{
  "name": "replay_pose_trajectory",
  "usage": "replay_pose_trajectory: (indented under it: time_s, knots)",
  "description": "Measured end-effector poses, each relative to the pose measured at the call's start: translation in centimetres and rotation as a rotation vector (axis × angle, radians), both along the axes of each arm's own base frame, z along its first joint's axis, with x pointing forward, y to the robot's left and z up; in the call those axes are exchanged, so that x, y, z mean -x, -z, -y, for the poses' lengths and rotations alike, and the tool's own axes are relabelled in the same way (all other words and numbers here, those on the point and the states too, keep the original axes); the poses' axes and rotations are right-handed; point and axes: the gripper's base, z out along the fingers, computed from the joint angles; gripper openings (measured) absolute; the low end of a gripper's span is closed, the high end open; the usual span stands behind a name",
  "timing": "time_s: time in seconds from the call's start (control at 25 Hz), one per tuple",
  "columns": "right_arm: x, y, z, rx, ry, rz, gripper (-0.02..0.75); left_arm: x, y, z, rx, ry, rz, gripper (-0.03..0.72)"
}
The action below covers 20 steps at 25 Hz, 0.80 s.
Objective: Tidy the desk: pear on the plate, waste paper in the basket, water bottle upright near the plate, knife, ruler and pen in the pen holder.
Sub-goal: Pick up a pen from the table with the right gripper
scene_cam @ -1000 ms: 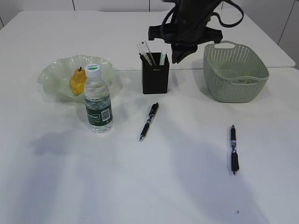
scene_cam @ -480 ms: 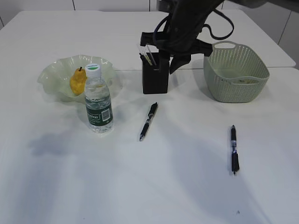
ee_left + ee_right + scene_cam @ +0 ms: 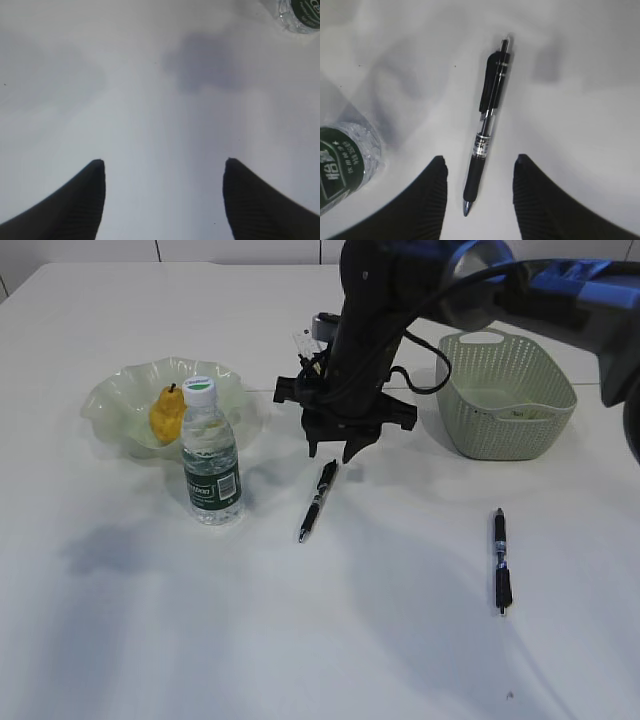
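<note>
1. Whereas a second ago the right gripper (image 3: 332,451) hung above the pen holder (image 3: 322,410) with its jaws pinched shut, it has now come down in front of the holder and hangs over the nearer pen (image 3: 318,500), jaws apart.
2. Right wrist view: that pen (image 3: 488,125) lies flat on the tabletop (image 3: 300,640), its grip end between the two open jaws (image 3: 477,190). No contact that I can see; nothing held.
3. Judgement: one deposit at the holder looks finished, and the arm is lining up to take this pen.
4. Left gripper (image 3: 162,200): jaws wide apart over bare tabletop, empty. Only the base of the water bottle (image 3: 300,12) shows at the corner of its view.
5. Pen holder: now mostly hidden behind the right arm; a clear ruler (image 3: 306,343) sticks up out of it. What else is inside I cannot tell from here.
6. Plate (image 3: 110,400): the pear (image 3: 165,415) rests in it.
7. Water bottle (image 3: 211,455) stands upright just in front of the plate.
8. Basket (image 3: 505,395): far right, something small and pale on its floor, too indistinct to name.
9. Second pen (image 3: 499,560) lies well apart, front right, untouched.
10. Remaining, by my reading: two pens to the holder.
</note>
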Motion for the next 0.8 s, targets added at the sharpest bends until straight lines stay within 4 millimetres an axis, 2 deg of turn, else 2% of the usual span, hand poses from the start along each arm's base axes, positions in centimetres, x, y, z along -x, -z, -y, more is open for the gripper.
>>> replay_pose_trajectory:
  time_s: [0.24, 0.6, 0.8]
  knots:
    - [-0.1, 2.5, -0.5, 0.011, 0.057, -0.055, 0.326, 0.0, 0.0, 0.0, 0.000, 0.000, 0.000, 0.521]
    - [-0.7, 2.6, -0.6, -0.001, 0.127, -0.014, 0.305, 0.0, 0.0, 0.0, 0.000, 0.000, 0.000, 0.521]
    - [-1.0, 3.0, -1.7, 0.000, 0.132, -0.014, 0.305, 0.0, 0.0, 0.0, 0.000, 0.000, 0.004, 0.521]
